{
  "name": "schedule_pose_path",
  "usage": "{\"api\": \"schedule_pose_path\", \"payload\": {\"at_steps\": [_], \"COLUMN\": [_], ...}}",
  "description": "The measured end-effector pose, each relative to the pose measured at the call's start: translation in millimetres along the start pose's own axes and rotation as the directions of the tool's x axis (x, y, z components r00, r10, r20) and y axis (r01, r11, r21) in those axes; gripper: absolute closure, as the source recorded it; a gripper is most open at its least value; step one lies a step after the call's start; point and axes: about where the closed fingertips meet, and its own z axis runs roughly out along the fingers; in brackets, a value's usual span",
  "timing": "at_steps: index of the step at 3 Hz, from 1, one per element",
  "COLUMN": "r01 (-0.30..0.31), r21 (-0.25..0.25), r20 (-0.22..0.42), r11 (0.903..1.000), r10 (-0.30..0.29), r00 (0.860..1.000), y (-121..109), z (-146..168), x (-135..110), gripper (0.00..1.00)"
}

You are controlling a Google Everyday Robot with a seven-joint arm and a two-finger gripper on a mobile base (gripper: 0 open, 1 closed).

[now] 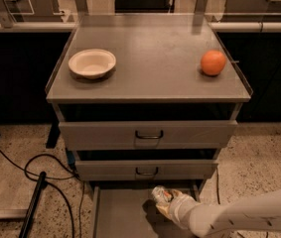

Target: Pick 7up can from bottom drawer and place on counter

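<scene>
The 7up can (pixel 159 193), silver with green and red marks, is over the back of the open bottom drawer (pixel 120 214), just in front of the middle drawer. My gripper (pixel 166 202) reaches in from the lower right on a white arm and is shut on the can, holding it slightly above the drawer floor. The counter (pixel 150 68) is the flat grey cabinet top, well above the can.
A white bowl (pixel 92 63) sits on the counter's left and an orange (pixel 213 62) on its right. Two shut upper drawers have black handles (pixel 149 134). Black cables (pixel 35 175) lie on the speckled floor to the left.
</scene>
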Motion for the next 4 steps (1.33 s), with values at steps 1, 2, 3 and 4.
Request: {"api": "schedule_pose_path", "payload": {"at_steps": [1,2,3,4], "r01": [0.014,0.067,0.128,0.128], "r21": [0.046,0.096,0.182,0.182], "r20": [0.029,0.075,0.141,0.141], "r11": [0.9989,0.9932,0.9749,0.9749], "r10": [-0.015,-0.074,-0.155,-0.155], "r00": [0.999,0.994,0.978,0.978], "y": [-7,-12,-30,-30], "z": [-26,-66,-122,-122], "x": [-22,-55,-100,-100], "gripper": [1.00,1.00,1.00,1.00]}}
